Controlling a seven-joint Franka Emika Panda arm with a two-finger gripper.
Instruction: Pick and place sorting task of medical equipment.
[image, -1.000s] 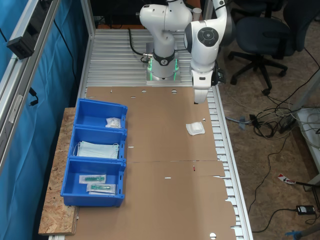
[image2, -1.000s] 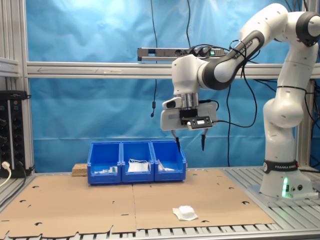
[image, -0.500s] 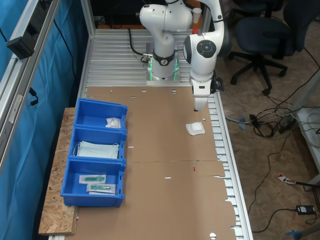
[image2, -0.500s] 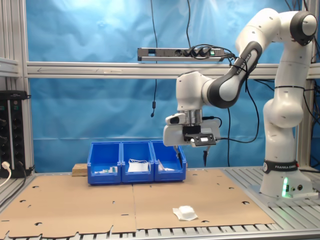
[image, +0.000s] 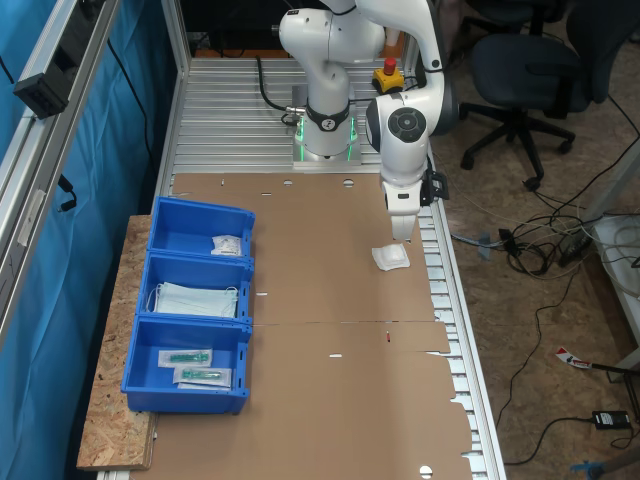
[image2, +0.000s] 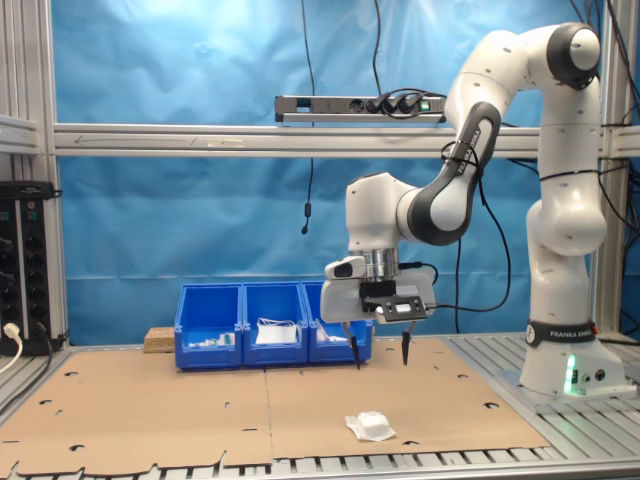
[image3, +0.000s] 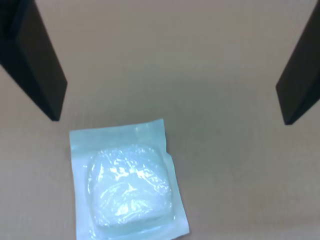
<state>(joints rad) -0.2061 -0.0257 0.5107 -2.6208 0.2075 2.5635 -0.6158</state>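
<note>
I have the gripper (image2: 380, 362) hanging over the cardboard sheet (image: 330, 300) with its fingers spread wide and nothing between them. In the wrist view both dark fingers (image3: 32, 60) frame bare cardboard.

The white packet (image: 391, 257) lies flat on the cardboard near the first exterior view's right edge of the sheet, just beside the slotted rail. In the second exterior view the white packet (image2: 369, 426) sits at the near edge of the sheet, below the gripper, with clear air between them. In the wrist view the white packet (image3: 127, 182) sits off to one side of the gap, not centred between the fingers.

I judge it light and soft: a thin sealed pouch, puffed in the middle over something padded, with a flat limp border (the glossy film looks slippery to me). I would not take the border, which would likely fold and slide out. I would centre over the raised middle, come down until the fingertips almost touch the cardboard, and close across the padded bulge.

The three blue bins (image: 197, 305) stand side by side, at the first exterior view's left.
</note>
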